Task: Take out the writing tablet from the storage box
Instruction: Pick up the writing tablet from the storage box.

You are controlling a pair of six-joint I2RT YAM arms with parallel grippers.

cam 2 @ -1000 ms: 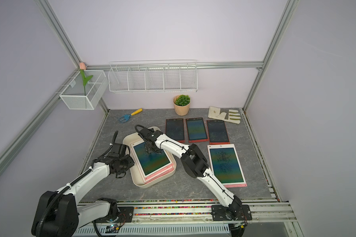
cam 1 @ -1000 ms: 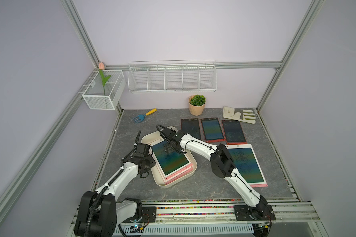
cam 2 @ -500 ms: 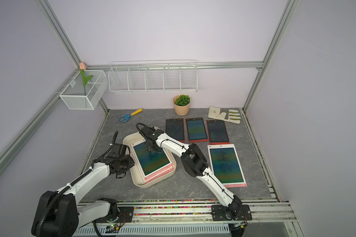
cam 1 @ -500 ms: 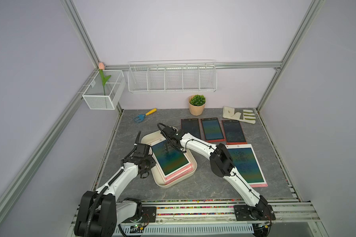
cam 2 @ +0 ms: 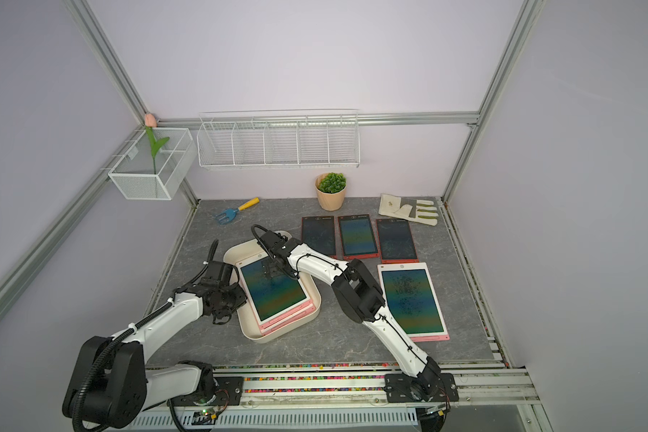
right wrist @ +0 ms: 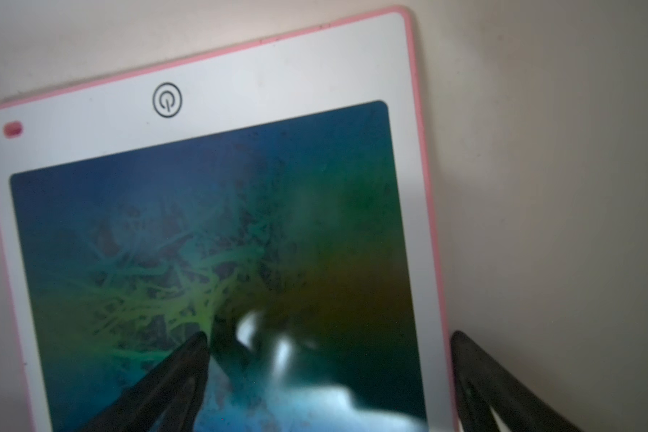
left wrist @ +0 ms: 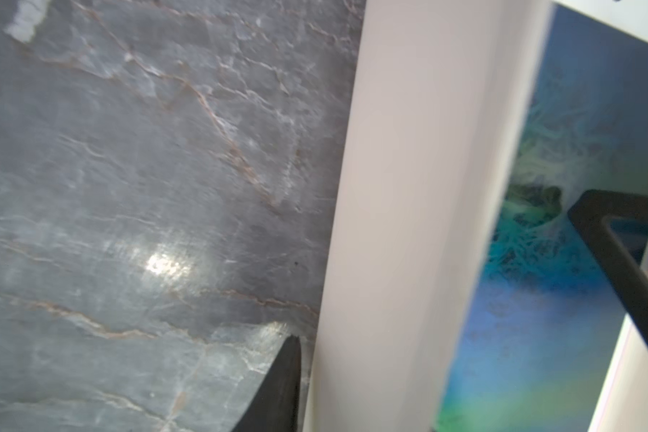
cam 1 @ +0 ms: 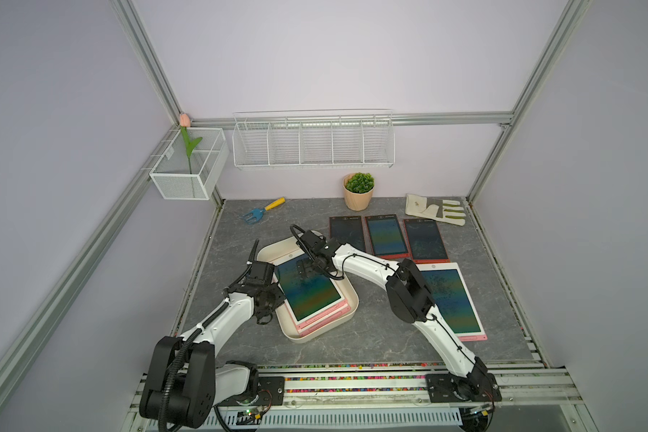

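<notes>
The storage box point(cam 1: 353, 299) point(cam 2: 317, 299) is a cream bin in the middle of the table. It holds a stack of pink-edged writing tablets. The top writing tablet point(cam 1: 309, 291) point(cam 2: 272, 290) point(right wrist: 203, 224) has a blue-green screen. My right gripper point(cam 1: 303, 270) point(cam 2: 270, 270) point(right wrist: 330, 344) hovers open over its far end, one finger over the screen and the other past the tablet's pink edge. My left gripper point(cam 1: 275, 295) point(cam 2: 240, 295) point(left wrist: 434, 273) straddles the box's left wall point(left wrist: 408, 187). One finger is outside on the table, the other inside over the tablet point(left wrist: 539, 299). Whether it clamps the wall does not show.
Three small red tablets point(cam 1: 384, 235) lie behind the box and a large pink one point(cam 1: 449, 299) lies to its right, under my right arm. A plant pot point(cam 1: 358, 190), a glove point(cam 1: 434, 209) and a blue rake point(cam 1: 262, 211) sit along the back. A wire rack point(cam 1: 313, 140) and mesh basket point(cam 1: 189, 168) hang above.
My right gripper has shifted slightly over the far end of the top tablet. The left arm has stayed at the box's left wall.
</notes>
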